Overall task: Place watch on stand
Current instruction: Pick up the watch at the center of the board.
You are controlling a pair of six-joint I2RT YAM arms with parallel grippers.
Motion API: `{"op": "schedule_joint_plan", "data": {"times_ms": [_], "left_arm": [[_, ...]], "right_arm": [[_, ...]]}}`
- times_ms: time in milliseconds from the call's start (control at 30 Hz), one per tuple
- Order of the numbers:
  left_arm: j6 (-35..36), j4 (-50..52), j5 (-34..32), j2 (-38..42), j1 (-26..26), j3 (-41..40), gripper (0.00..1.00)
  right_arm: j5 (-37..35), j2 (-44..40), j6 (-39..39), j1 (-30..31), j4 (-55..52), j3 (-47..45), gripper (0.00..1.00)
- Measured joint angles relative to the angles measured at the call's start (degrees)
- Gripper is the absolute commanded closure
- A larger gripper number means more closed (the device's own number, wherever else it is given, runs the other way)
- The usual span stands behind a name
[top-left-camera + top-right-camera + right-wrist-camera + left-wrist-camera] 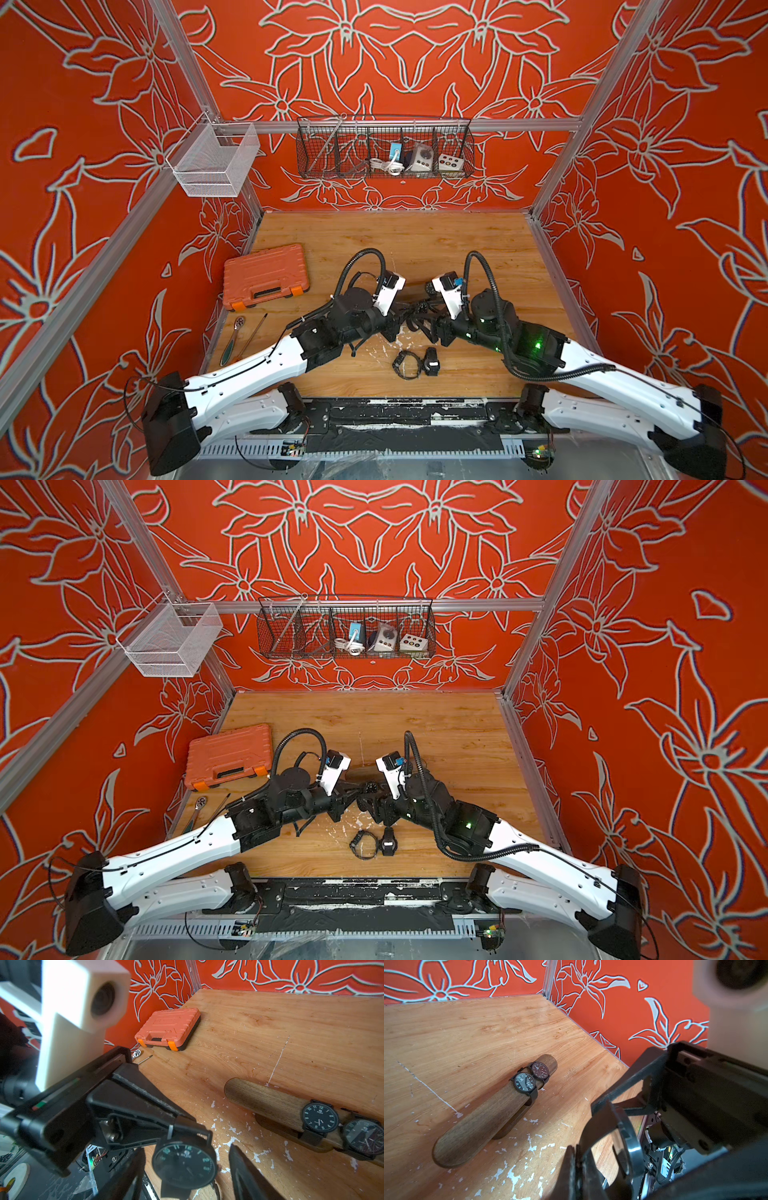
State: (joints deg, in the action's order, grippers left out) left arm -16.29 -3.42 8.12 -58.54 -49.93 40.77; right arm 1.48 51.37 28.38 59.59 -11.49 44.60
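Five watches, you count: two mounted watches [525,1082] [540,1070] on stand [477,1122], two loose watches [405,365] [432,362] on tabletop [415,249] by front edge, one held watch [184,1164] aloft between tools. Left tool [188,1126] clamped tight on its strap. Right tool [187,1153] spread astride its case, no contact visible. One stand, near, beyond tools. Its long axis runs slantwise, with bare end toward your left arm and laden end toward right rear corner. Likely feed strap on from bare end.

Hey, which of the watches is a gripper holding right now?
The black-faced watch pinched by its strap in the left gripper. Two more are strapped round the stand; another two lie on the table.
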Motion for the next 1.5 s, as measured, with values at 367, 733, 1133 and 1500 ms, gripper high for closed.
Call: {"op": "schedule_joint_plan", "data": {"times_ms": [367,733,1133,1500], "left_arm": [[-0.02,0.39,-0.07,0.00,0.00,0.00,1.00],[-0.02,0.92,-0.28,0.24,0.00,0.00,1.00],[0.00,1.66,-2.27,0.33,-0.02,0.02,0.95],[-1.60,7.32,-10.49,1.11,-0.31,1.46,0.63]], "right_arm": [[-1.66,1.60,-0.68,0.57,-0.57,1.53,0.36],[-2.73,3.45,-1.09,1.25,-1.84,2.69,0.57],[-3.10,3.80,-0.90,1.57,-3.85,3.65,0.63],[-3.39,6.36,-1.55,0.76,-11.30,9.81,0.64]]}}
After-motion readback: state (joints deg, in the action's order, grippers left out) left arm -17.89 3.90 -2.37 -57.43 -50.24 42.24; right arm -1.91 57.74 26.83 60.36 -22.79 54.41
